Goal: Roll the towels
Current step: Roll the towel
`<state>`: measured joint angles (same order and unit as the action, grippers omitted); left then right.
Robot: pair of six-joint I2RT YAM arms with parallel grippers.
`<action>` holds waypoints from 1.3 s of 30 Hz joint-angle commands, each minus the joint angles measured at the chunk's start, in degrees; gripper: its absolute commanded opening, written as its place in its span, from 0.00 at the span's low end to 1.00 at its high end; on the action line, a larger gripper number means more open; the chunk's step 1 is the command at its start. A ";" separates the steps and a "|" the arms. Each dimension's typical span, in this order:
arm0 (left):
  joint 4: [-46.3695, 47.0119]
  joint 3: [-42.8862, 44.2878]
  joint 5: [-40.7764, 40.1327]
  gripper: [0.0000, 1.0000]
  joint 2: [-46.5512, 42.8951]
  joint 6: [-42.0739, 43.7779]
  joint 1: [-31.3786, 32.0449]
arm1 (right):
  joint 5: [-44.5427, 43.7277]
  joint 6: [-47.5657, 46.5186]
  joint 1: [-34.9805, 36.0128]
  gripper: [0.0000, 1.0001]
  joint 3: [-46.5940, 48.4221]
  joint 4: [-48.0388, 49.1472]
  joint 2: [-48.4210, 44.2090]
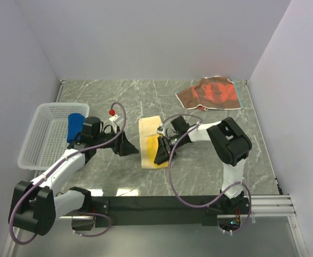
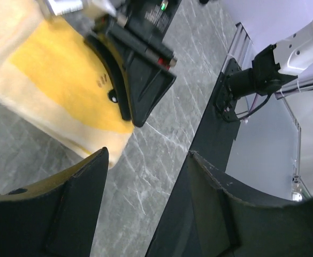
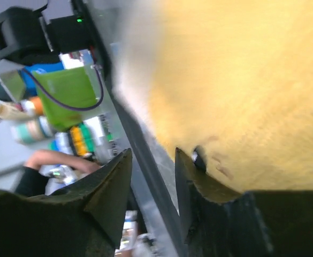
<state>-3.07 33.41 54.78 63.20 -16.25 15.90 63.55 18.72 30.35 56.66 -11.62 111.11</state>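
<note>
The yellow towel (image 1: 150,140) lies flat mid-table, its cream side showing at the far end and yellow at the near end. My left gripper (image 1: 131,148) stands open just left of it, and in the left wrist view table and the black base rail show between its fingers (image 2: 148,155). My right gripper (image 1: 160,154) rests on the towel's near right part, open, with one fingertip (image 3: 188,166) against the yellow towel (image 3: 242,80) and nothing in the gap (image 3: 153,155). A blue towel (image 1: 75,127) sits rolled in the basket. The brown-and-orange towel (image 1: 210,92) lies spread at the back right.
A white mesh basket (image 1: 41,140) stands at the left edge of the table. A small red-topped piece is part of the left gripper. The black base rail (image 1: 156,203) runs along the near edge. Walls close in the table on three sides.
</note>
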 commanded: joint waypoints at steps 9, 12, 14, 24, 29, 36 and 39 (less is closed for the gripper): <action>-13.70 7.36 -2.57 0.66 1.84 19.55 -0.53 | -0.36 6.15 -0.11 0.47 0.73 5.73 2.55; -20.65 10.97 -9.50 0.65 1.93 32.22 6.06 | 0.35 5.98 -0.29 0.41 1.34 4.68 -4.20; -21.97 11.50 -14.17 0.64 0.97 37.41 9.49 | -0.53 4.75 -1.08 0.39 2.83 1.61 -6.86; -15.13 1.83 -25.54 0.61 -8.79 48.90 17.59 | 2.18 13.31 1.98 0.28 6.27 8.07 -1.34; -15.21 3.50 -18.93 0.66 -13.09 35.17 13.37 | 2.02 20.74 6.56 0.26 2.66 17.77 -0.20; -19.68 3.33 -18.84 0.68 -16.26 36.46 12.49 | -2.11 16.79 7.62 0.23 5.47 13.12 8.93; -23.80 3.50 -17.61 0.69 -15.39 40.76 12.49 | -2.99 16.00 7.62 0.22 7.84 10.91 13.77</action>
<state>-22.55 35.05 34.57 47.72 21.37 28.69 62.48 35.11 38.30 62.22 1.80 121.34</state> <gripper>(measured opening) 0.689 0.225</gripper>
